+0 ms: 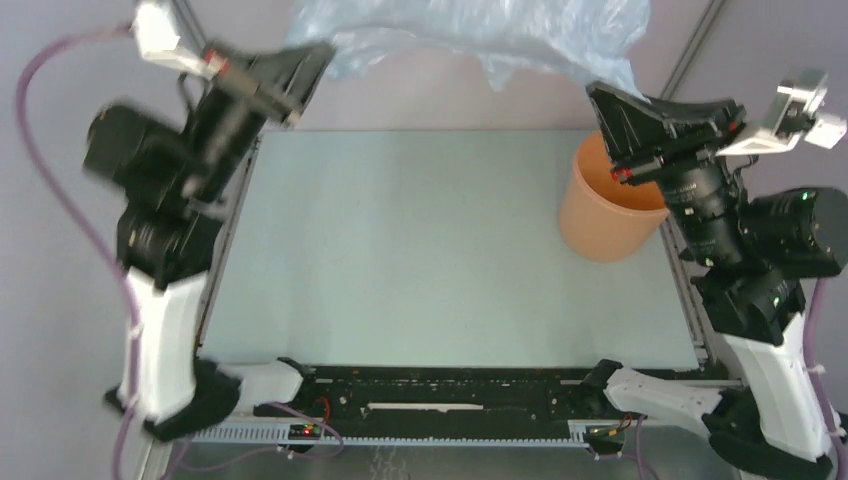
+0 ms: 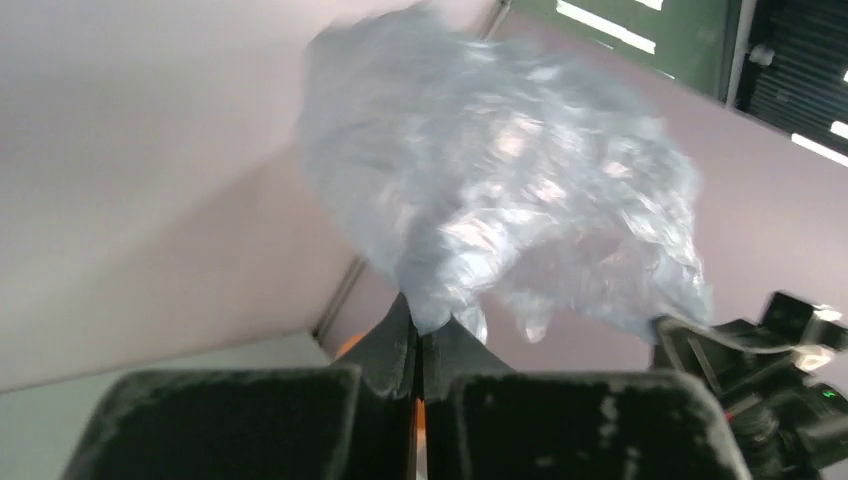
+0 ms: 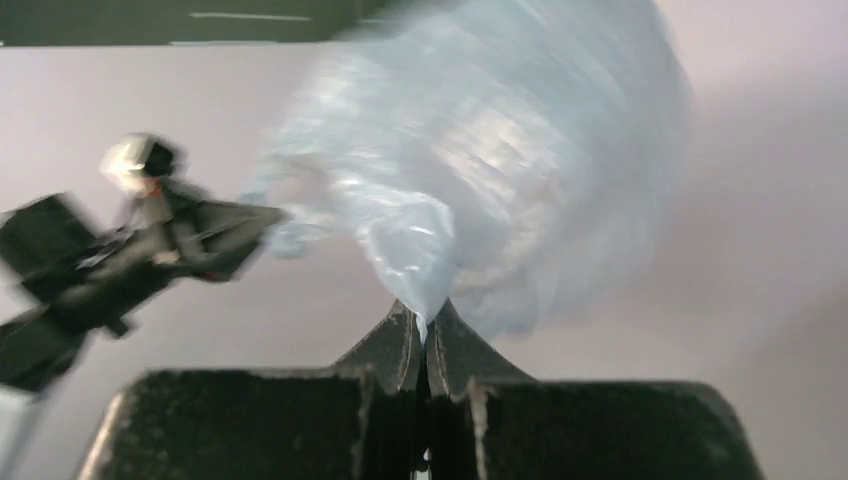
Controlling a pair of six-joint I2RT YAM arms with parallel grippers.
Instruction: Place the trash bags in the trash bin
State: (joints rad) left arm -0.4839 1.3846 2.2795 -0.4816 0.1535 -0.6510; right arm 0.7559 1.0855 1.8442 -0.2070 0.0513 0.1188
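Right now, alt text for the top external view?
The left gripper and right gripper hold a crinkled pale blue trash bag stretched between them past the far edge of the grey table. An orange trash bin stands upright at its far right, partly covered by the right gripper.

Two arms are mounted at the near edge of the table (image 1: 440,250). On the left arm (image 1: 160,330) and the right arm (image 1: 775,385), the lower links are cased in smooth white shells, and the joints above are housed in rounded black casings. A lilac cable (image 1: 75,40) is run along the arm left of the table, and another (image 1: 818,320) along the arm right of it. A white camera block (image 1: 800,110) is fixed at each wrist, with small red marks (image 1: 622,173) nearby. The left gripper (image 2: 415,312) and the right gripper (image 3: 425,318) are made of matt black wedge fingers (image 2: 395,345) tapered to thin tips. A green light (image 1: 803,196) is lit on the right arm's casing.
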